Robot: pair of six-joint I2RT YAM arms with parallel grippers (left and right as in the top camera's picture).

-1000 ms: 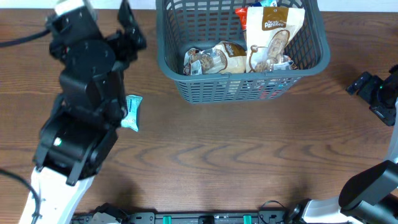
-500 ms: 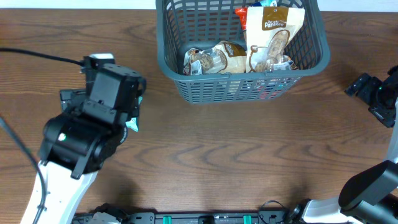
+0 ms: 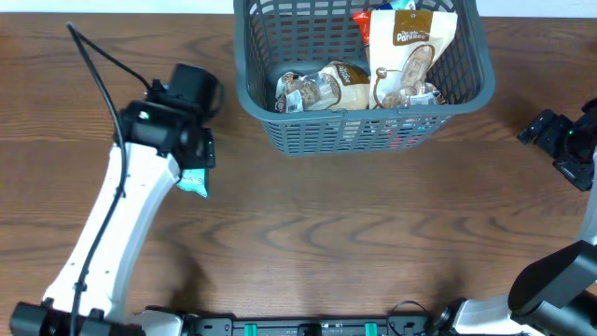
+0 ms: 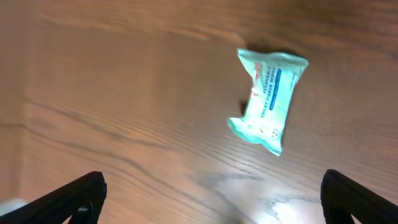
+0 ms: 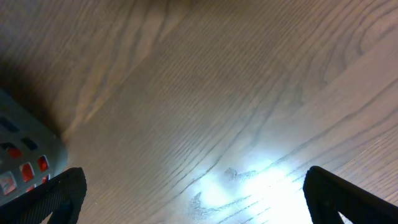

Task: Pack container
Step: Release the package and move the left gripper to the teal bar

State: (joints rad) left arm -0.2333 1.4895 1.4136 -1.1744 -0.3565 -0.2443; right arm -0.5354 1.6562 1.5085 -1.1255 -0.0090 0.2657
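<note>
- Dark grey slotted container (image 3: 242, 56), top centre, holds snack packets (image 3: 410, 51); far rim cut off.
- Wipes packet (image 3: 196, 183) half hidden beneath left arm (image 3: 140, 201).
- Left gripper (image 4: 214, 199), right gripper (image 5: 193, 193): jaws spread wide, empty.

Brown wood-grain table (image 3: 373, 233), its surface catching bright glare.

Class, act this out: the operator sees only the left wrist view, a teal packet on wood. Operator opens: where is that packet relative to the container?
Observer: Overhead, the teal packet lies on the table, left of the container and outside it.
Operator: Anything packed already?
Observer: Yes, a tall white-and-brown snack bag sits inside, with a smaller packet beside it.
Operator: And the right gripper?
Observer: The right gripper is open, over bare wood right of the container.
</note>
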